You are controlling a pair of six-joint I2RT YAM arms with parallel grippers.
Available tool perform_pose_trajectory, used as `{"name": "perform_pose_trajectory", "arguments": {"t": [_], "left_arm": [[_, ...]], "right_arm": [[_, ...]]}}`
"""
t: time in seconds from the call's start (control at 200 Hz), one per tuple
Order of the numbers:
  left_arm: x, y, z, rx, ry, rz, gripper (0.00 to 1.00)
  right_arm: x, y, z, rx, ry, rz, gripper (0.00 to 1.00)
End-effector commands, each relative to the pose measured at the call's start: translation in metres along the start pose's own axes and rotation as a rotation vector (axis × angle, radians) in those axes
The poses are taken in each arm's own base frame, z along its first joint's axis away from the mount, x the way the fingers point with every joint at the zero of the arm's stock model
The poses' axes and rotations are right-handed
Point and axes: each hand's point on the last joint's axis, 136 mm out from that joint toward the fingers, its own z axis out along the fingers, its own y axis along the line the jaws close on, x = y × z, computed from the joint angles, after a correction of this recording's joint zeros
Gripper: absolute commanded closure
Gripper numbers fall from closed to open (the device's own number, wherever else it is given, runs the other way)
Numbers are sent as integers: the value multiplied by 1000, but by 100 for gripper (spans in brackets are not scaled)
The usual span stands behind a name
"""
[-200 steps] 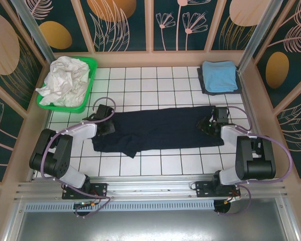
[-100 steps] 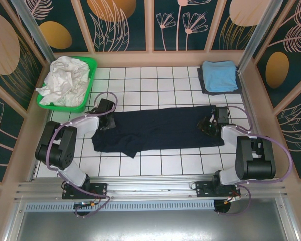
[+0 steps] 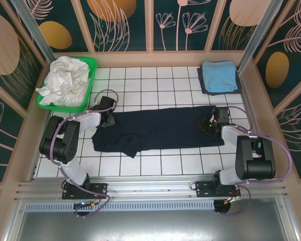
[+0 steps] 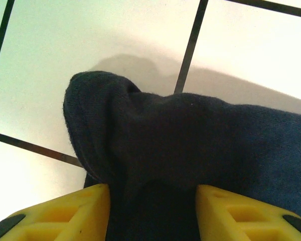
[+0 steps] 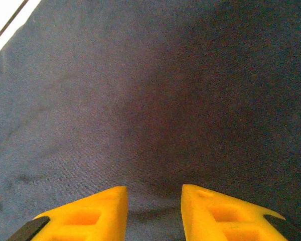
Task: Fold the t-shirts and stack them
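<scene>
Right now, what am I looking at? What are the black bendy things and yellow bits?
Those are two robot arms bolted to a tiled table. One picture looks down from above; the other two come from cameras on the wrists, so the yellow bits are fingers. A dark navy t-shirt lies spread out. The left gripper is open over its bunched corner; the right gripper sits on the other end, but I can't tell if it grips. A folded light blue t-shirt waits at the back, and white cloth fills a green basket.
</scene>
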Motion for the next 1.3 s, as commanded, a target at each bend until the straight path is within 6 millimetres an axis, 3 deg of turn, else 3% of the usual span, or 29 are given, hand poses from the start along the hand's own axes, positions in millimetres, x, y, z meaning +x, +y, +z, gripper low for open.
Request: {"name": "perform_pose_trajectory", "arguments": {"t": [0.0, 0.165, 0.265, 0.29, 0.44, 0.736, 0.936, 1.016, 1.086, 1.166, 1.296], "left_arm": [[-1, 10, 4, -55, 14, 16, 64], [-7, 16, 1, -77, 6, 23, 83], [-9, 20, -4, -94, -1, 31, 84], [-21, 16, -10, -84, -28, 23, 84], [-32, 19, -20, -96, -49, 26, 85], [-34, 24, -16, -111, -37, 35, 81], [-39, 27, -14, -101, -36, 35, 100], [-39, 27, -15, -96, -26, 39, 89], [-37, 24, -17, -74, -20, 35, 66], [-27, 22, -13, -42, -3, 24, 46], [-20, 18, -7, -17, 14, 27, 47]], "right_arm": [[19, -16, 5, 40, 62, 12, 65], [20, -15, 5, 38, 63, 12, 65], [20, -16, 5, 39, 64, 13, 65], [20, -16, 5, 40, 63, 13, 65], [21, -17, 6, 42, 66, 14, 65], [21, -17, 7, 38, 74, 16, 65], [22, -16, 8, 35, 78, 16, 65], [22, -16, 7, 35, 78, 16, 65], [22, -16, 7, 35, 76, 17, 65], [21, -17, 7, 34, 74, 17, 65], [22, -17, 7, 31, 78, 18, 65]]}}
